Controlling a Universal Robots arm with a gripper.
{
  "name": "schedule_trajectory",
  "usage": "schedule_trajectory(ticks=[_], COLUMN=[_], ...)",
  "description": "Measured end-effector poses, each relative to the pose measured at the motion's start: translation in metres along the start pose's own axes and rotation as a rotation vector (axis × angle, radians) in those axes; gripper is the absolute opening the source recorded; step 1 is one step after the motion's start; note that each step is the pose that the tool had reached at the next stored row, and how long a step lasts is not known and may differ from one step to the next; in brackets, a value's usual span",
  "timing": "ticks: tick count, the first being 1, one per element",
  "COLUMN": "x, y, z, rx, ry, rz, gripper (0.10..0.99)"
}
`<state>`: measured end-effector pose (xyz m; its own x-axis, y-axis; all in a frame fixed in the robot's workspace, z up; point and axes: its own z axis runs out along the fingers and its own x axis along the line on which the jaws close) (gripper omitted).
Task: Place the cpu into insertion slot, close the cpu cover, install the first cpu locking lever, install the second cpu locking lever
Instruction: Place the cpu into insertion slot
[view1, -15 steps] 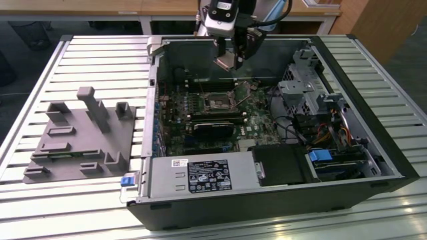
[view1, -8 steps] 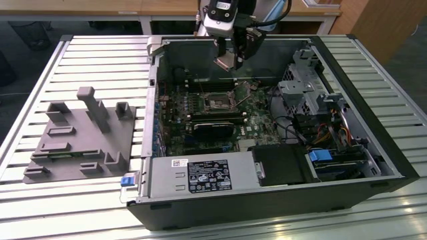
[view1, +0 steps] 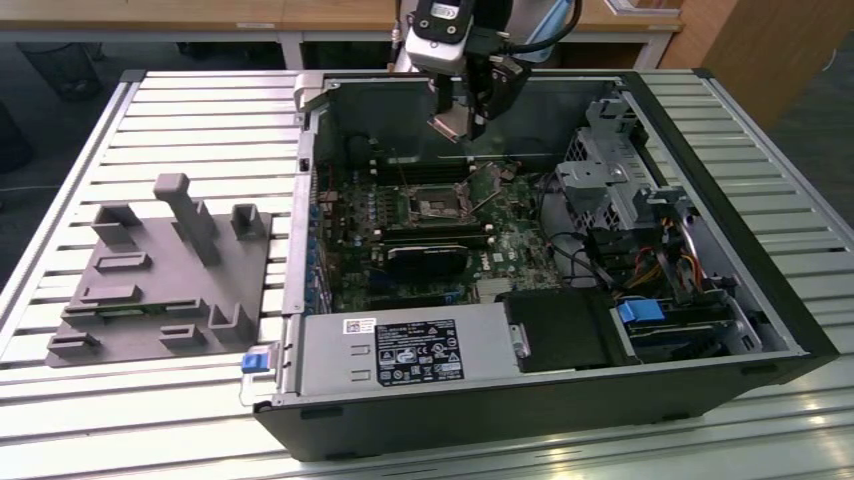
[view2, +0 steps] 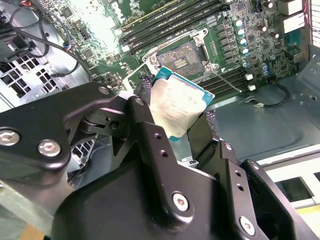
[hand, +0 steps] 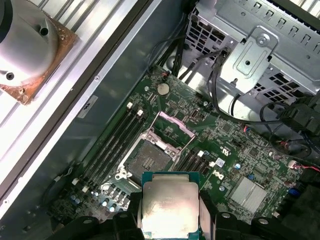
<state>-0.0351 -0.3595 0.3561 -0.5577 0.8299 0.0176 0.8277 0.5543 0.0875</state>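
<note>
My gripper (view1: 461, 118) hangs over the back of the open computer case, shut on the cpu (view1: 449, 127). In both wrist views the cpu (view2: 177, 107) (hand: 170, 205) shows as a silver-grey square chip with a teal rim, pinched at two opposite edges by the black fingers (view2: 146, 117). The insertion slot (view1: 434, 208) (view2: 182, 56) (hand: 147, 159) lies bare on the green board below, a short way from the chip. The cpu cover (hand: 173, 131) stands tilted up at the slot's right side, a silvery frame (view1: 489, 180).
Long black memory slots (hand: 114, 141) run beside the socket. A black fan-cooled card (view1: 430, 260), a power supply (view1: 400, 350) and a metal drive cage (view1: 607, 185) with cables crowd the case. A grey fixture block (view1: 160, 270) sits on the slatted table (view1: 200, 110) at the exterior view's left.
</note>
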Motion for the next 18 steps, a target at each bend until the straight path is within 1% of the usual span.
schedule_trajectory(ticks=[18], x=[0.0], y=[0.0], z=[0.0005], rx=[-0.001], ry=[-0.0044], rz=[0.051], gripper=[0.537])
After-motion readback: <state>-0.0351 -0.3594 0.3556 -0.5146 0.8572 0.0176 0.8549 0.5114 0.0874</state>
